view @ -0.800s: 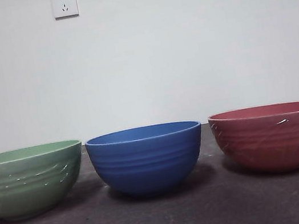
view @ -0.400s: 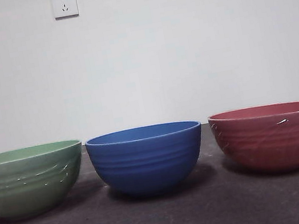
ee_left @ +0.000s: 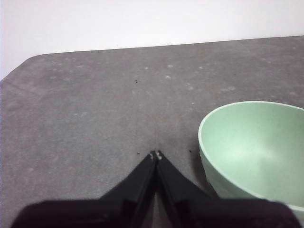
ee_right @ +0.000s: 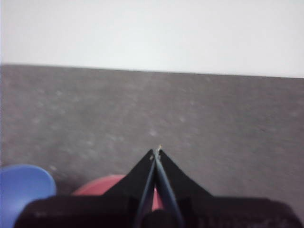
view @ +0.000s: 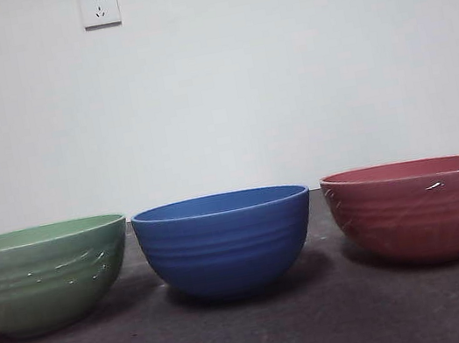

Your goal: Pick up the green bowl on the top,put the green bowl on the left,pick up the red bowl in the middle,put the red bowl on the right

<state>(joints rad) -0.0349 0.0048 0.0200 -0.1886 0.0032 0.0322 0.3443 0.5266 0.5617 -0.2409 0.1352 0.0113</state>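
The green bowl (view: 43,275) stands upright on the table at the left in the front view. It also shows in the left wrist view (ee_left: 256,147), empty, beside my left gripper (ee_left: 156,155), which is shut and holds nothing. The red bowl (view: 420,207) stands upright at the right in the front view. A part of its rim shows in the right wrist view (ee_right: 102,185), below and behind my right gripper (ee_right: 156,153), which is shut and empty. Only a small dark tip of an arm shows in the front view, at the top right edge.
A blue ridged bowl (view: 225,241) stands between the two bowls, and its edge shows in the right wrist view (ee_right: 23,190). The dark grey table (view: 258,335) runs back to a white wall with two sockets (view: 99,7).
The black tip of an arm at the top right corner of the front view has shifted slightly and is still just in the picture. The bowls have not moved.
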